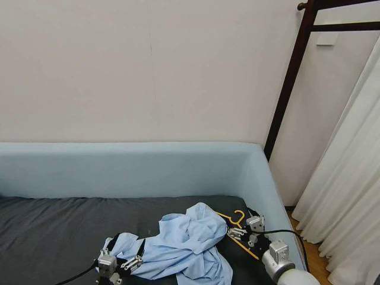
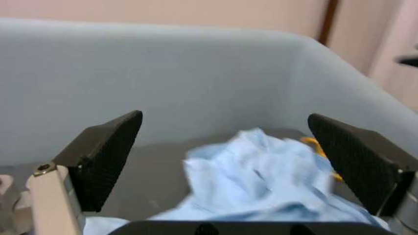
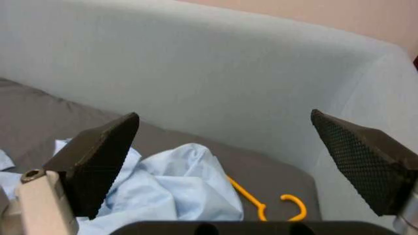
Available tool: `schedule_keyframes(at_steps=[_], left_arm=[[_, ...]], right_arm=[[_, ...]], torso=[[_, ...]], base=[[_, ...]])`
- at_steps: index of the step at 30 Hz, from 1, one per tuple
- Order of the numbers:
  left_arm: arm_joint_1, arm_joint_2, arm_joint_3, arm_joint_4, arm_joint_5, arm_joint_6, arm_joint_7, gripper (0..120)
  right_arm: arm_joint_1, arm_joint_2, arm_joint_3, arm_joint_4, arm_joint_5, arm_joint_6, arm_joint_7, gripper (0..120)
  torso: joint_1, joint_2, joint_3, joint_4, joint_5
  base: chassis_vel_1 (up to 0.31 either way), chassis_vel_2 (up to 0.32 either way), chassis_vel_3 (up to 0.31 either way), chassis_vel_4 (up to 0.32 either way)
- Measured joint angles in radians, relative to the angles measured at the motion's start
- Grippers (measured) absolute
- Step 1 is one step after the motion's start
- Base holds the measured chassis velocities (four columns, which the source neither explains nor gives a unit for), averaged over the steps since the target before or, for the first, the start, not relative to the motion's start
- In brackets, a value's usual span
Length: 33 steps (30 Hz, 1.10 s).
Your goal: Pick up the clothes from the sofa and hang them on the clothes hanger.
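Low in the frame, the blue shirt [image 1: 184, 246] lay crumpled on the sofa [image 1: 130, 169], not yet lifted or hung, with the left gripper [image 1: 125, 248] and right gripper [image 1: 244, 225] beside it, jaws wide open, empty.

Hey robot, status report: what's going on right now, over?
Left gripper open, low at blue shirt's left end. Right gripper open beside orange hanger. Shirt crumpled on sofa seat, not gripped. Nothing in the way.

Light blue shirt [image 1: 184, 246] lies crumpled on the sofa [image 1: 130, 169], dark seat cushion, orange hanger [image 3: 248, 196] poking out flat near the right armrest.
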Motion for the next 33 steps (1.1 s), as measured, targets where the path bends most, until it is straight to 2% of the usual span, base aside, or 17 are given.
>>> schedule_keyframes(at_steps=[1,2,3,4,5,7,9,10,12,15,16,20,21,25,29,33], left_arm=[[-0.042,0.027,0.054,0.017,-0.013,0.002,0.013,100],[-0.104,0.059,0.133,0.04,-0.028,0.004,0.031,100],[-0.162,0.082,0.2,0.058,-0.04,0.007,0.044,100],[-0.216,0.096,0.26,0.078,-0.05,0.013,0.049,100],[-0.216,0.096,0.26,0.078,-0.05,0.013,0.049,100],[-0.367,0.104,0.417,0.126,-0.073,0.032,0.052,100],[-0.525,0.086,0.57,0.179,-0.094,0.055,0.048,100],[-0.525,0.086,0.57,0.179,-0.094,0.055,0.048,100],[-0.68,0.054,0.699,0.253,-0.117,0.072,0.038,100],[-0.824,-0.006,0.823,0.364,-0.121,0.075,0.03,100],[-0.824,-0.006,0.823,0.364,-0.121,0.075,0.03,100],[-0.911,-0.111,0.923,0.503,-0.126,0.076,0.03,100],[-0.911,-0.111,0.923,0.503,-0.126,0.076,0.03,100],[-0.956,-0.192,0.991,0.62,-0.111,0.055,0.039,100],[-0.964,-0.224,1.013,0.657,-0.104,0.049,0.039,99],[-0.948,-0.259,0.994,0.675,-0.096,0.049,0.035,94]], right_arm=[[-0.032,0.011,0.018,0.012,-0.009,0.002,0.003,100],[-0.062,0.021,0.037,0.022,-0.02,0.004,0.006,100],[-0.09,0.031,0.056,0.032,-0.033,0.007,0.006,100],[-0.114,0.04,0.075,0.04,-0.043,0.01,0.006,100],[-0.114,0.04,0.075,0.04,-0.043,0.01,0.006,100],[-0.153,0.057,0.111,0.058,-0.054,0.014,0.006,100],[-0.178,0.068,0.136,0.072,-0.056,0.015,0.006,100],[-0.178,0.068,0.136,0.072,-0.056,0.015,0.006,100],[-0.203,0.082,0.163,0.089,-0.062,0.015,0.006,100],[-0.232,0.104,0.193,0.108,-0.069,0.015,0.006,100],[-0.232,0.104,0.193,0.108,-0.069,0.015,0.006,100],[-0.268,0.133,0.225,0.118,-0.085,0.016,0.005,100],[-0.268,0.133,0.225,0.118,-0.085,0.016,0.005,100],[-0.286,0.149,0.238,0.125,-0.095,0.02,0.002,100],[-0.289,0.157,0.239,0.128,-0.096,0.02,0.002,100],[-0.29,0.162,0.238,0.129,-0.097,0.02,0.002,100]], torso=[[0.0,0.0,0.0,-0.0003,-0.0007],[0.0,0.0,0.0,-0.0022,-0.0007],[0.0,0.0,0.0,-0.0029,-0.001],[0.0,0.0,0.0,-0.003,-0.0003],[0.0,0.0,0.0,-0.003,-0.0003],[0.0,0.0,0.0,-0.0023,-0.0007],[0.0,0.0,0.0,-0.0015,-0.0007],[0.0,0.0,0.0,-0.0015,-0.0007],[0.0,0.0,0.0,-0.0023,-0.0005],[0.0,0.0,0.0,-0.0021,-0.0003],[0.0,0.0,0.0,-0.0021,-0.0003],[0.0,0.0,0.0,-0.0021,-0.0006],[0.0,0.0,0.0,-0.0021,-0.0006],[0.0,0.0,0.0,-0.002,-0.0005],[0.0,0.0,0.0,-0.0019,-0.0002],[0.0,0.0,0.0,-0.002,-0.0004]], base=[[0.0,0.0,0.0,0.0],[0.0,0.0,0.0,0.0],[0.0,0.0,0.0,0.0],[0.0,0.0,0.0,0.0],[0.0,0.0,0.0,0.0],[0.0,0.0,0.0,0.0],[0.0,0.0,0.0,0.0],[0.0,0.0,0.0,0.0],[0.0,0.0,0.0,0.0],[0.0,0.0,0.0,0.0],[0.0,0.0,0.0,0.0],[0.0,0.0,0.0,0.0],[0.0,0.0,0.0,0.0],[0.0,0.0,0.0,0.0],[0.0,0.0,0.0,0.0],[0.0,0.0,0.0,0.0]])
